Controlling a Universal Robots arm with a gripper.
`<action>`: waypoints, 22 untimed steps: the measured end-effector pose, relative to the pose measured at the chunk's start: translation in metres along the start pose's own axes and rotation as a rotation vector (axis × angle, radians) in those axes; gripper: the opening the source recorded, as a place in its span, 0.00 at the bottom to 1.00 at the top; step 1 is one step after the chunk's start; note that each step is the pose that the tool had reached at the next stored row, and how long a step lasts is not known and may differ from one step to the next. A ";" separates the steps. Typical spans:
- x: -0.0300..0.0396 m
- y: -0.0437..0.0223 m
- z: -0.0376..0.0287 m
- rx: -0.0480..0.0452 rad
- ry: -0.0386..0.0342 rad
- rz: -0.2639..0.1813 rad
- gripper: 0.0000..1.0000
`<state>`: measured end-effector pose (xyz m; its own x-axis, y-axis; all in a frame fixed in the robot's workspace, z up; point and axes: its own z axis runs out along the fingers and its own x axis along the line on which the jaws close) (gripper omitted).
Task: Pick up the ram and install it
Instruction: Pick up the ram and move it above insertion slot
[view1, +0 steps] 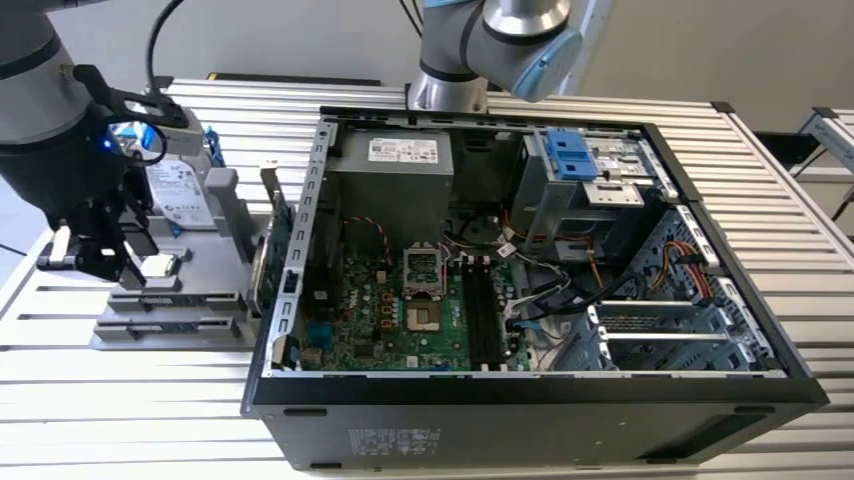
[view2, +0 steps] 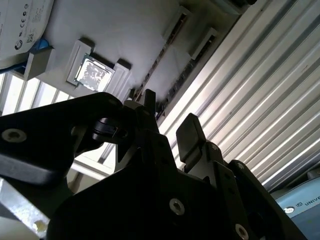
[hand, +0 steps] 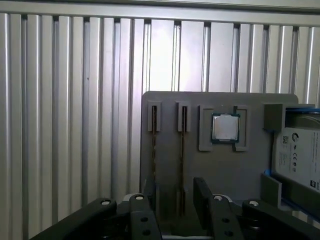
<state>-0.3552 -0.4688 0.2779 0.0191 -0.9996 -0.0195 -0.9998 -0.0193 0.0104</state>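
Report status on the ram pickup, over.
Hand open, low over grey holder. Ram on edge in its slot, not gripped. Nothing seen in the way.

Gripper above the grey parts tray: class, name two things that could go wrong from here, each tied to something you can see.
1. The open gripper hangs over the ram, which stands as a thin edge close beside a second stick; a finger might land on it or catch the neighbour.
2. Loose cables lie beside the motherboard's black slots and could snag the ram during fitting.
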 end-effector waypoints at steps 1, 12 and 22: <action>0.0000 0.0000 0.0015 -0.0001 0.0002 0.000 1.00; 0.0102 0.0001 0.0125 0.0000 0.0002 0.000 1.00; 0.0168 0.0001 0.0239 -0.0001 0.0001 -0.001 1.00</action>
<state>-0.3552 -0.4851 0.2537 0.0200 -0.9996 -0.0194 -0.9997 -0.0202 0.0104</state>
